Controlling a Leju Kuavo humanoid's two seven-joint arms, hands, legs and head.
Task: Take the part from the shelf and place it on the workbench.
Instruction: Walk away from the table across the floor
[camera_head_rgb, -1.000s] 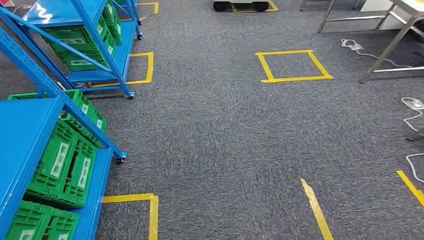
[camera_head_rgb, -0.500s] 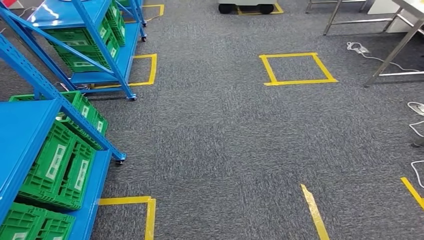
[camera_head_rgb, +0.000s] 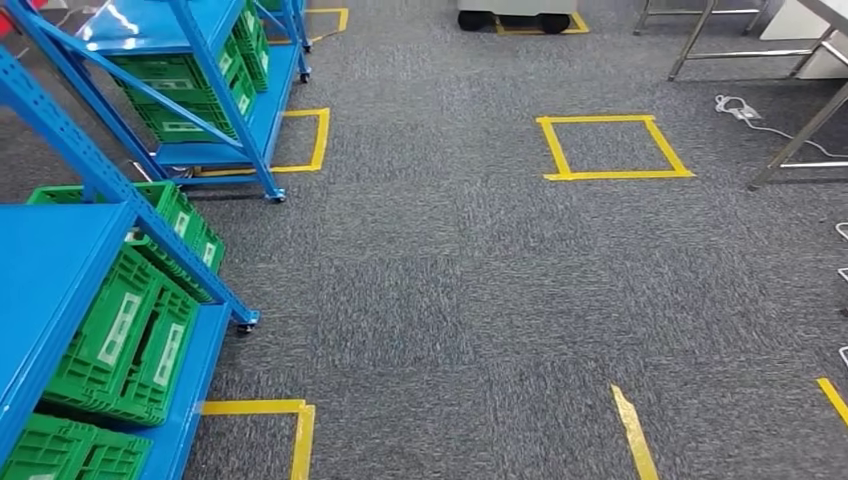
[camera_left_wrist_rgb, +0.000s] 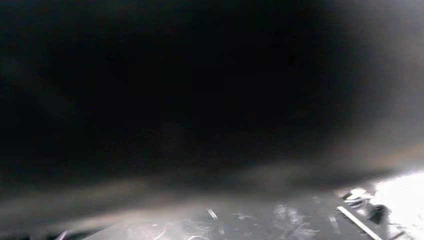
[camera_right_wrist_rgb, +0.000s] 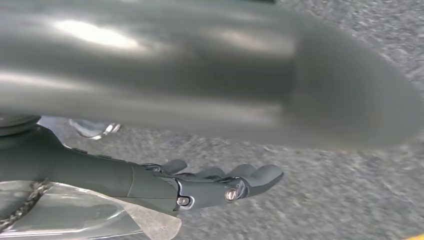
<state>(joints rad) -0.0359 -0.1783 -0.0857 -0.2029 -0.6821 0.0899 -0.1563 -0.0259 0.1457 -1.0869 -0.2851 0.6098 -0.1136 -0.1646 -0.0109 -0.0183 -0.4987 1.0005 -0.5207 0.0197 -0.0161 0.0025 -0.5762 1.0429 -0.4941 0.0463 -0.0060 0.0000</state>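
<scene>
Facing open carpet (camera_head_rgb: 440, 290), I have the blue shelf (camera_head_rgb: 60, 270) with green crates (camera_head_rgb: 130, 330) near on my left, and steel bench legs (camera_head_rgb: 800, 130) far right. I can't make out the part anywhere. The right hand (camera_right_wrist_rgb: 210, 187) hangs over the floor, fingers (camera_right_wrist_rgb: 255, 175) straight and apart, holding nothing. The left wrist view is dark, so the left hand's state is unknown.

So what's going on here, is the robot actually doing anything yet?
Not handling anything yet. It looks down at grey carpet marked with yellow tape squares, with blue shelves of green crates on its left and metal table legs far right. The right robot hand hangs over the carpet, fingers stretched out, holding nothing. The left wrist view is too dark to tell anything. No part has been picked up.
</scene>
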